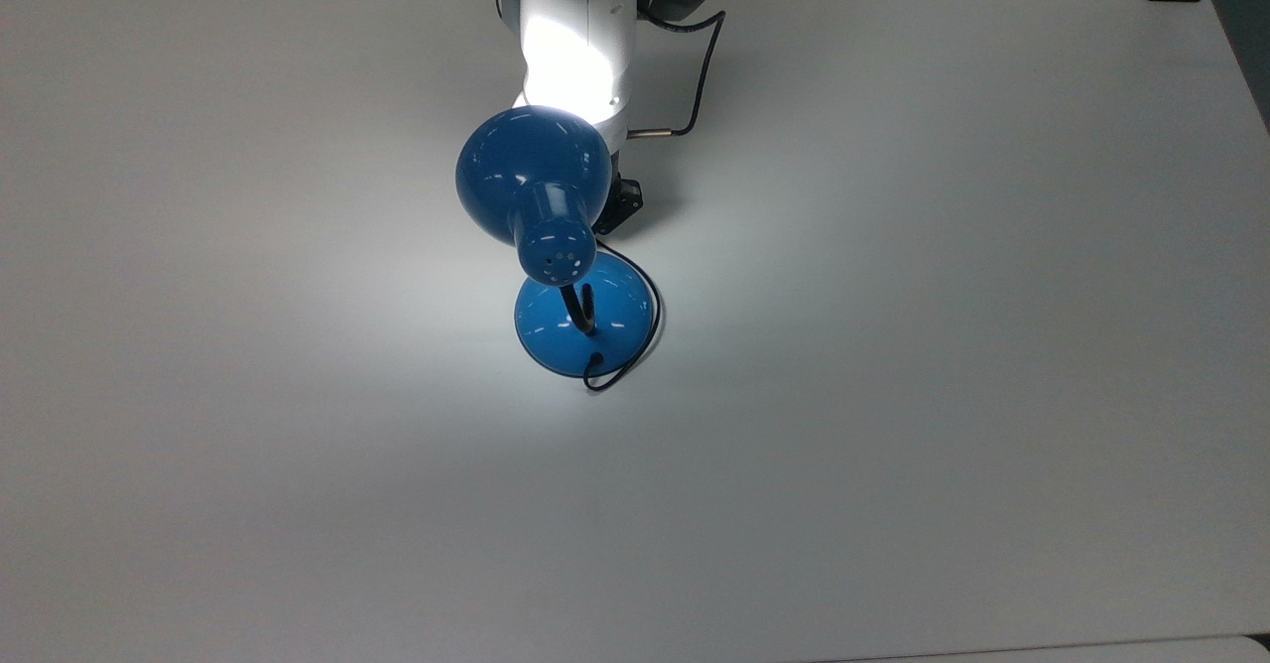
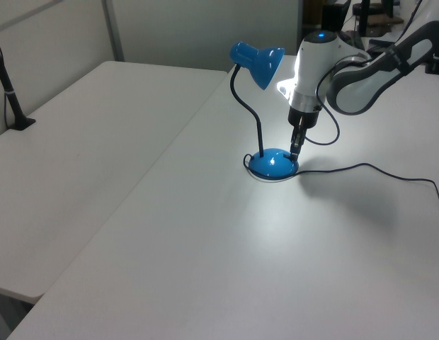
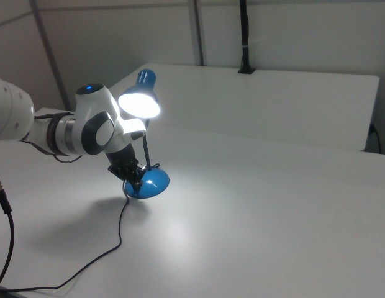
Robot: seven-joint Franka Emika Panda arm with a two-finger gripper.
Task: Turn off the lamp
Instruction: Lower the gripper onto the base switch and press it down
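Observation:
The lamp is lit and stands mid-table: blue domed shade (image 1: 533, 182), black bent neck, round blue base (image 1: 585, 324). In the left view the shade (image 2: 256, 60) points at the white arm, and the base (image 2: 272, 164) glows with reflected light. My gripper (image 2: 295, 149) points straight down with its fingers together, tips at the base's rim on the left view's right. In the right view the gripper (image 3: 135, 178) touches the base (image 3: 149, 182) on that side, under the bright shade (image 3: 141, 102). In the top view the shade hides most of the gripper (image 1: 620, 201).
The lamp's thin black cord (image 2: 368, 168) runs from the base across the table to the left view's right. A second white table (image 2: 78, 127) adjoins on the left view's left, with a black post (image 2: 10, 92) on it. The arm's own cable (image 1: 699, 67) loops beside the wrist.

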